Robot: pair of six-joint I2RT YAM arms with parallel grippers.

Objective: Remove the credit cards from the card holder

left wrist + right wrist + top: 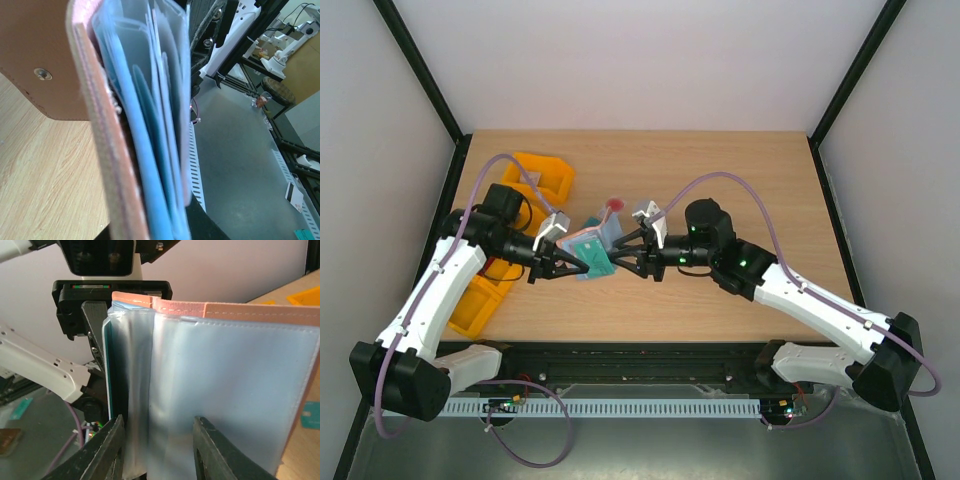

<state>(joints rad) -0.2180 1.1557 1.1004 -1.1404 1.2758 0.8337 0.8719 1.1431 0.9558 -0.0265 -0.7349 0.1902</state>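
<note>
Currently the card holder (600,243) is hanging above the middle of the bench (740,190), off the wood and tilted, between the two arms. The left claw (567,266) is reaching it from the left and the right claw (623,257) from the right.

Seen from the left wrist, the holder is standing edge-on: a reddish-brown cover with a pale pink stitched rim, a flap carrying a small metal snap stud (42,74), and a fan of grey-blue clear sleeves (150,115) spreading open beside it. From the right wrist, the sleeves are facing the camera as glossy, bluish, see-through leaves under the pink-brown top edge.

A teal-green card (591,258) is sitting in the holder's near left part; its thin edge is showing at the left side in the right wrist view.

The left claw is pinching the holder at its cover side. The right claw's fingers (102,455) are standing partly apart with a fold of sleeves between them; whether they are pressing on it, I cannot tell.

Three orange bins (548,178) are lying at the left of the bench.
</note>
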